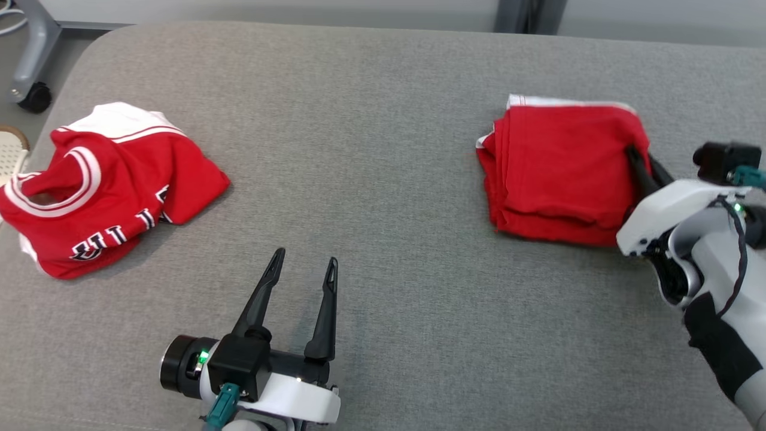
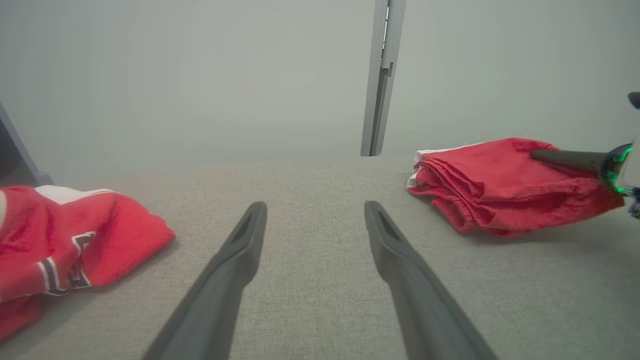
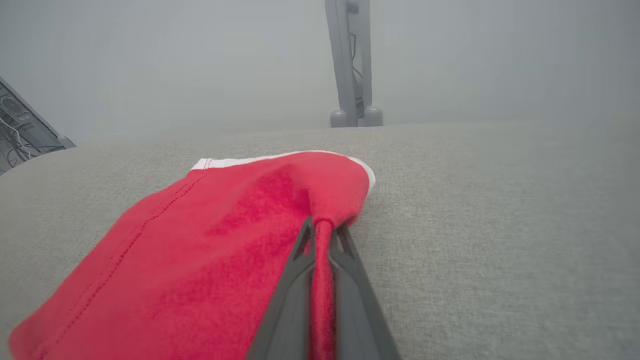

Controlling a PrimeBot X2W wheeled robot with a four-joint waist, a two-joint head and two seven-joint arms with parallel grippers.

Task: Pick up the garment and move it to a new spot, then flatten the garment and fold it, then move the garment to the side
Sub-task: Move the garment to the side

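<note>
Two arms: right pincer (image 1: 634,152) angles inward, clamped on the folded red garment (image 1: 556,167); left pincer (image 1: 305,257) hovers spread, pointing forward.

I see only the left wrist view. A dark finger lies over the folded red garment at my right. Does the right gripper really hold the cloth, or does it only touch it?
Observer: It holds it. In the right wrist view the right gripper is shut on a pinched ridge of the folded red garment, and the cloth runs between both fingers.
Operator: Thank you. The jersey at my left is cut off by the picture. How does it lie?
Observer: In the head view the crumpled jersey lies with its round, white-banded collar opening facing up, and dark letters show near its front edge.
</note>
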